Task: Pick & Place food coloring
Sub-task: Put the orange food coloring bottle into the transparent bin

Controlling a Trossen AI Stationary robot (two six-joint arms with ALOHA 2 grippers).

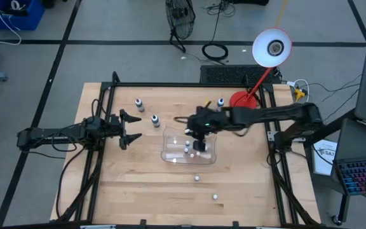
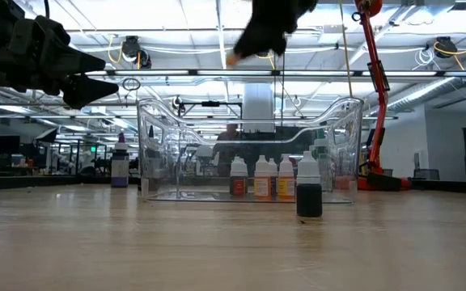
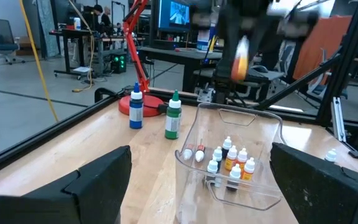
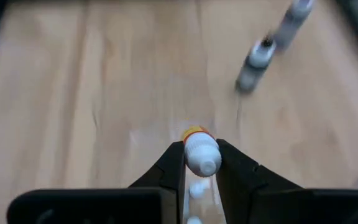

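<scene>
Right pincer (image 4: pixel 201 163) was clamped on one small food-coloring bottle (image 4: pixel 200 151) with a white cap and an orange body, held above the clear tray (image 1: pixel 170 154) at the middle of the desk (image 1: pixel 138 191), where several other small bottles (image 3: pixel 232 163) already stood. Left pincer (image 1: pixel 129 128) waited with jaws apart near the desk's left edge, holding nothing. In my judgement the step in hand was the placing, best done by lowering the bottle straight down into a free patch of the tray floor, clear of the standing bottles and the wall, and releasing only once it stood upright.
</scene>
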